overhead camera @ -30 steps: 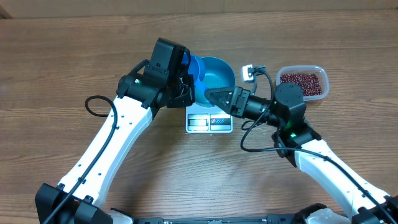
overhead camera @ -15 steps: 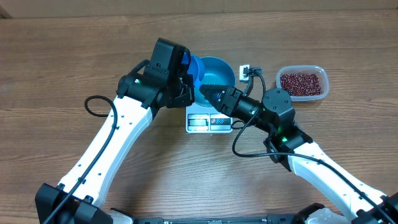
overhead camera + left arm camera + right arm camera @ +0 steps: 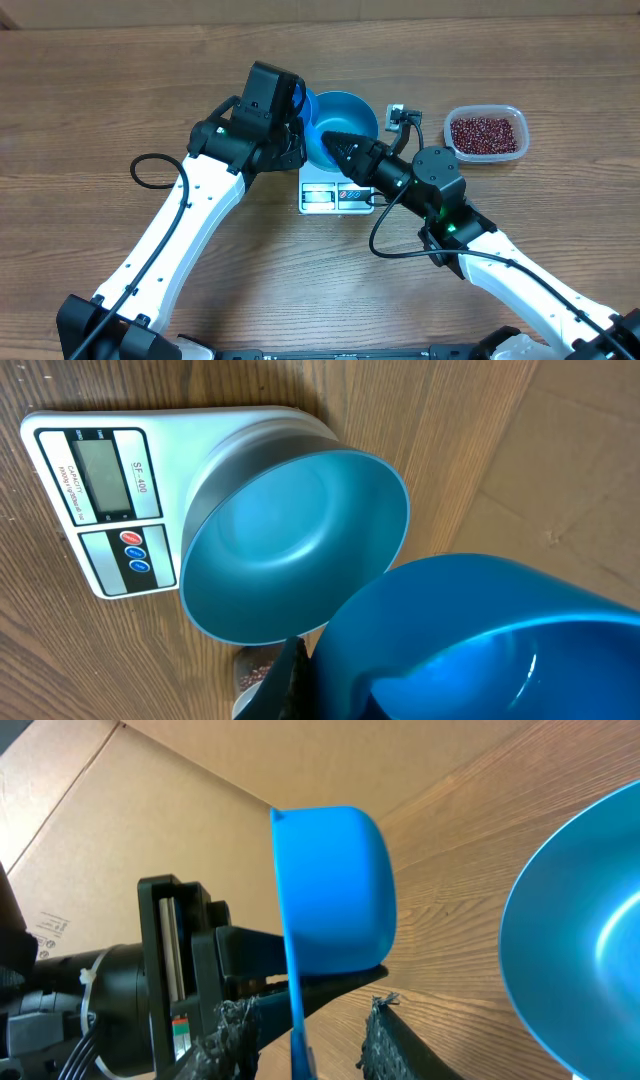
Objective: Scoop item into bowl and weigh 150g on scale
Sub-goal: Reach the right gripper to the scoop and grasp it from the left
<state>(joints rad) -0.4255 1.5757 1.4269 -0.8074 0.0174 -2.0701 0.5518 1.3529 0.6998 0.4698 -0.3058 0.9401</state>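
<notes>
- The left tool (image 3: 295, 128) is closed on the blue scoop (image 3: 335, 880) and holds it on edge in the air, just left of the bowl (image 3: 300, 540)
- From the right wrist the scoop is seen edge-on, with its flat rim toward the left arm and its rounded back toward the bowl
- The right tool (image 3: 310, 1025) is partly open; its fingers (image 3: 238, 1038) stand one on each side of the scoop's thin lower edge, with a gap showing on both sides, so it grips nothing
- From overhead the right tool's tip lies over the bowl's near-left rim, close beside the left tool
- The bowl sits on the scale (image 3: 337, 195) and covers most of the platform; the display and button panel stays in view on the side toward the robot
- The bowl's inside shows plain glossy blue
- The beans (image 3: 485, 133) lie in a clear tub (image 3: 520, 128) on the desk (image 3: 100, 90), well to the right of the bowl and scale and apart from both tools
- The grey display shows no figures that can be read; "SF-400" is printed beside it
- The right arm reaches in from the right across the scale's near corner, and a black cable (image 3: 378, 235) loops beside it
</notes>
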